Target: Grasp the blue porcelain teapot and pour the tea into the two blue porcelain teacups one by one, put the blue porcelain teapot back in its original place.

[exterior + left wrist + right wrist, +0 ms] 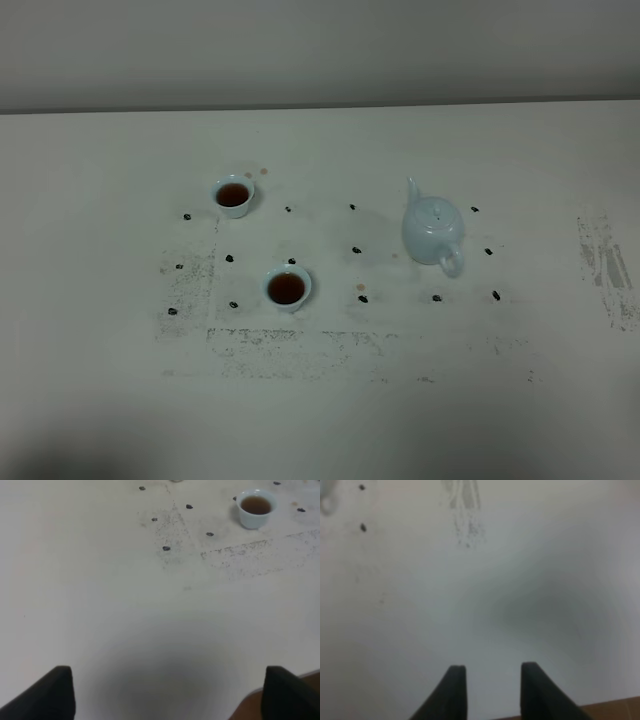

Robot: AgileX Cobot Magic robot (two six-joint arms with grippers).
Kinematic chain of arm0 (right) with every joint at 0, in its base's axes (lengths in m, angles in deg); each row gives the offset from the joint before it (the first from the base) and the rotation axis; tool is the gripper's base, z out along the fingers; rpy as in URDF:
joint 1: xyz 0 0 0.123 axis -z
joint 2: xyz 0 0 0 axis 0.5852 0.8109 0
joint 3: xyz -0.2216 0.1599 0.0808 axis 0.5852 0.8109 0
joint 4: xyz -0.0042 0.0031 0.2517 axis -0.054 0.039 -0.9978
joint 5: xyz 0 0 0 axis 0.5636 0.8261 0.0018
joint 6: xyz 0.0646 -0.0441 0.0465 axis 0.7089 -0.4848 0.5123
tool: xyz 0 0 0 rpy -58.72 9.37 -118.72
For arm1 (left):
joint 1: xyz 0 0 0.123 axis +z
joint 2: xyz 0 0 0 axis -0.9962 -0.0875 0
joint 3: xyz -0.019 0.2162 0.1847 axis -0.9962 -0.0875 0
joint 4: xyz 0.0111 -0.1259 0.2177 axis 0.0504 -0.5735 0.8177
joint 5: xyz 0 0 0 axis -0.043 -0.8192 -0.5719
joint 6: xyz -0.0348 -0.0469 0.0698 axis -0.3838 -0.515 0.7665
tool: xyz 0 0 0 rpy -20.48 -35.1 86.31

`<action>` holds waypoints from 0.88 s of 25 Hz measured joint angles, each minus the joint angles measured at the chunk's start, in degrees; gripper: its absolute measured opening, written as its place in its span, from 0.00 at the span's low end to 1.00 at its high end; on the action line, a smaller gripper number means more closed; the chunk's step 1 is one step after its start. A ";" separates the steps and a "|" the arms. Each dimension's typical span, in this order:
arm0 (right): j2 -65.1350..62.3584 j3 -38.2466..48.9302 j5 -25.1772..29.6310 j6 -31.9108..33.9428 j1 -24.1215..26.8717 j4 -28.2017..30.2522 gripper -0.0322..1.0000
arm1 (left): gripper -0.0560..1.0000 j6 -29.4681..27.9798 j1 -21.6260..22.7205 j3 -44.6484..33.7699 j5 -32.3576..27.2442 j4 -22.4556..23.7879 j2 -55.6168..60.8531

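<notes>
High view: we see teapot [433, 232] on counter [320, 400] around 3 o'clock, handle toward 5, spout toward 11; both teacups [233, 194] [287, 288] at 9–10 o'clock hold tea. Looks like pouring done.

Left wrist: left tool [165, 692] wide apart, empty, near cup [256, 508] far ahead.

Right wrist: right tool [492, 690] partly parted, gripping nothing; teapot sits on its side, so nearer arm.
</notes>
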 joint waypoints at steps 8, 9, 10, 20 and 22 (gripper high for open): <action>-11.76 6.17 -0.04 -7.78 0.00 -2.53 0.27 | 0.74 0.00 0.00 0.00 0.00 0.00 0.00; -13.10 6.42 -0.19 -7.96 0.00 -2.74 0.27 | 0.74 0.00 0.00 0.00 0.00 0.00 0.00; -14.17 6.47 -0.48 -8.15 0.00 -2.81 0.27 | 0.74 0.00 0.00 0.00 0.00 0.00 0.00; -22.16 8.80 -5.75 -15.89 0.00 -8.70 0.27 | 0.74 0.00 0.00 0.00 0.00 0.00 0.00; -23.50 8.80 -6.04 -15.89 0.00 -8.84 0.27 | 0.74 0.00 0.00 0.00 0.00 0.00 0.00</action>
